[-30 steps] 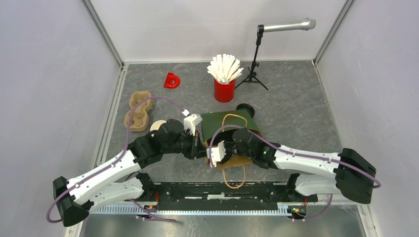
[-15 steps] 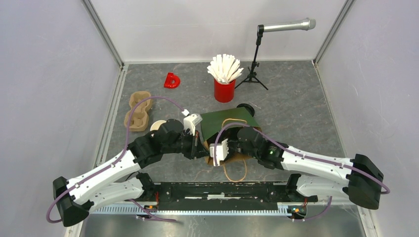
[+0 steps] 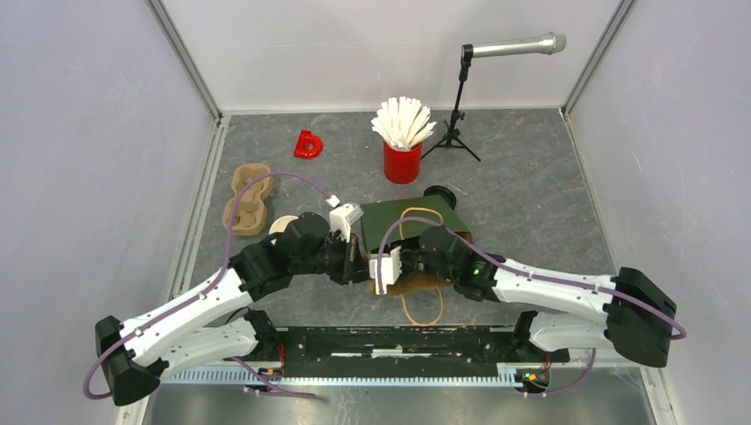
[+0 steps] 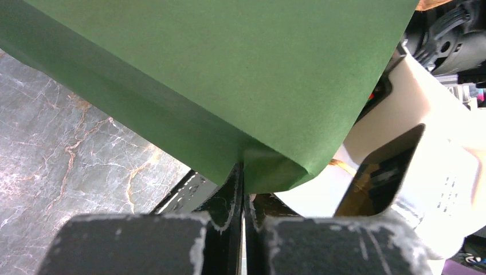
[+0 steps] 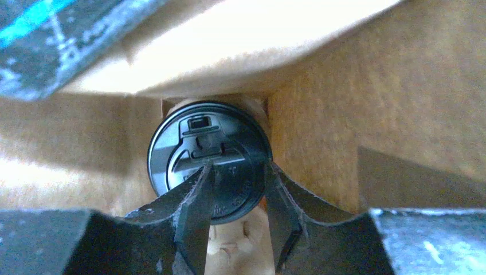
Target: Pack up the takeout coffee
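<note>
A green paper bag (image 3: 409, 220) lies on its side, and my left gripper (image 4: 243, 172) is shut on the edge of its mouth. My right gripper (image 5: 238, 189) reaches into the brown inside of the bag, jaws partly apart with nothing between them. Just beyond its fingertips (image 5: 198, 195) a takeout coffee lies deep in the bag with its black lid (image 5: 209, 143) facing me. A second white cup (image 3: 283, 226), without a lid, stands by my left arm. A loose black lid (image 3: 440, 195) lies behind the bag.
The brown pulp carrier (image 3: 247, 200) lies at the left. A red cup of white sticks (image 3: 403, 159), a red D-shaped piece (image 3: 308, 144) and a microphone stand (image 3: 456, 124) stand at the back. One of the bag's handles (image 3: 423, 305) trails towards the near edge.
My right gripper's jaws have narrowed from wide open, and the hand has shifted slightly left at the bag's mouth. The left arm and the bag have stayed put.
</note>
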